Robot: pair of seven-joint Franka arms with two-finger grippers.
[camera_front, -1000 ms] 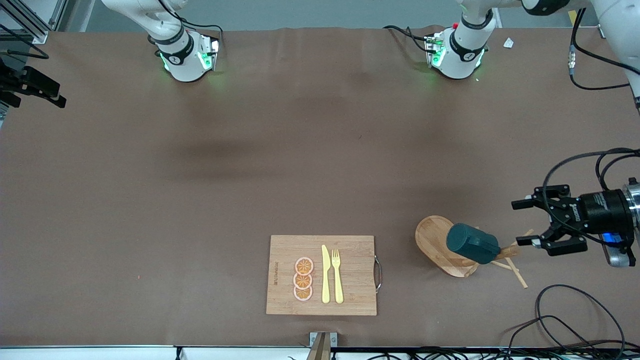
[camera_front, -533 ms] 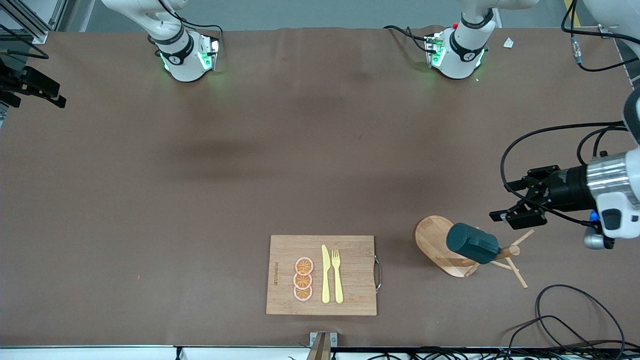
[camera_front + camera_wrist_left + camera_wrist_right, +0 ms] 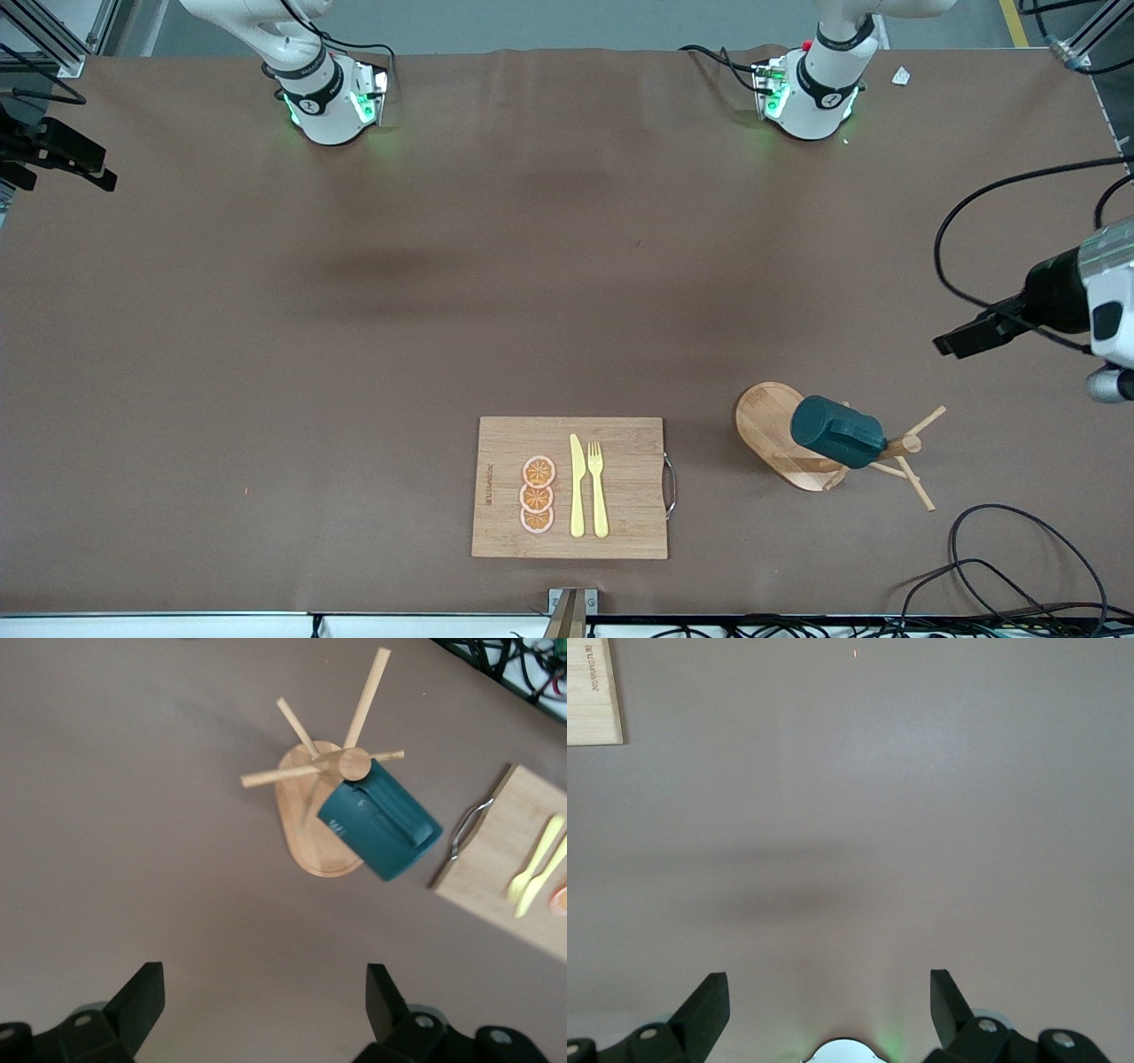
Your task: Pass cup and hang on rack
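The dark teal cup hangs tilted on a peg of the wooden rack, which stands on the table toward the left arm's end, beside the cutting board. In the left wrist view the cup hangs against the rack's post above the oval base. My left gripper is up in the air over the table's edge at the left arm's end, apart from the rack, open and empty. My right gripper is open and empty over bare table near its own base.
A bamboo cutting board with a yellow knife, a yellow fork and orange slices lies near the front edge. Loose black cables lie at the corner near the rack. A board corner shows in the right wrist view.
My left gripper has drawn back from the rack toward the left arm's end of the table and turned edge-on. The cup stays hanging on the rack. The right arm has not moved.
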